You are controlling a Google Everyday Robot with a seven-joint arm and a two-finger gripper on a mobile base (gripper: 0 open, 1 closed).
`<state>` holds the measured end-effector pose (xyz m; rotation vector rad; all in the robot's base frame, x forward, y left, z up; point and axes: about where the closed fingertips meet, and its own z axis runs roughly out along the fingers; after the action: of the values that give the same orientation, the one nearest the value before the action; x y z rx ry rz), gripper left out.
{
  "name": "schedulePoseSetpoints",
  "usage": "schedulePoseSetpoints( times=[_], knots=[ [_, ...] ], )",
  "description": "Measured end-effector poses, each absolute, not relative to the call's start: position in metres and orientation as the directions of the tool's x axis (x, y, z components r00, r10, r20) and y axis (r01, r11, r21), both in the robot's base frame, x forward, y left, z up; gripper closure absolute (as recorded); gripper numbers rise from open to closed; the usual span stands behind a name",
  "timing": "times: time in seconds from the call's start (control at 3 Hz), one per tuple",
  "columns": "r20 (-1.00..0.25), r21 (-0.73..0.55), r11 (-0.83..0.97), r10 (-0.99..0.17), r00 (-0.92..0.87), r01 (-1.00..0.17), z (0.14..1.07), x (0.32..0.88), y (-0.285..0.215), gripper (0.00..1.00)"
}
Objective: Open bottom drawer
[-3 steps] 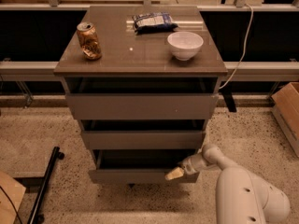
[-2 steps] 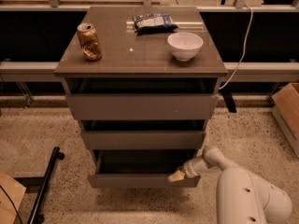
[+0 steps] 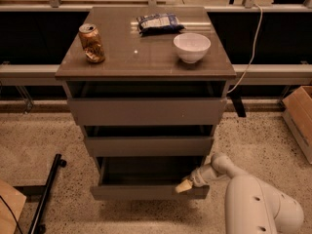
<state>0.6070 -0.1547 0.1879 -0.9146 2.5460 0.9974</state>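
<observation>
Entering the bottom drawer (image 3: 141, 192) as lowest of three grey-brown fronts in the cabinet (image 3: 146, 65), below the middle drawer (image 3: 148, 146) and the top drawer (image 3: 146, 112). Noting it as standing partway out: front panel sitting forward of the two above, dark interior showing behind its upper edge across the whole width.

Entering the gripper (image 3: 184, 185) as resting at the right end of that upper edge, astride the front panel and touching it or nearly so. Showing as one cream wedge with no gap visible, but reading the fingers as partly open, one hooking behind the panel rather than pinching it. Noting the white arm (image 3: 253, 206) as reaching in from the lower right, low over the speckled floor (image 3: 48, 140).

Judging progress: opening under way, roughly a first part of the travel gained, and the greater part of the interior remaining hidden under the middle drawer. Leaving to do: drawing the panel further outward toward the camera until the grey inside lies plainly exposed, then freeing the tip from the edge.

Listing on the cabinet top, apart from the task: can (image 3: 91, 43) at left, white bowl (image 3: 192, 47) at right, snack packet (image 3: 158, 22) toward the back.
</observation>
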Motion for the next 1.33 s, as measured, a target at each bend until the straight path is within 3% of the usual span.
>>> schedulePoseSetpoints(
  times=[0.67, 1.0, 1.33],
  knots=[
    [-0.412, 0.517, 0.571, -0.488, -0.770, -0.638, 0.184, 0.607, -0.150, 0.17],
    [-0.412, 0.517, 0.571, -0.488, -0.770, -0.638, 0.184, 0.607, -0.150, 0.00],
    [-0.329, 0.557, 0.577, -0.508, -0.796, -0.598, 0.179, 0.570, -0.158, 0.00]
  ],
)
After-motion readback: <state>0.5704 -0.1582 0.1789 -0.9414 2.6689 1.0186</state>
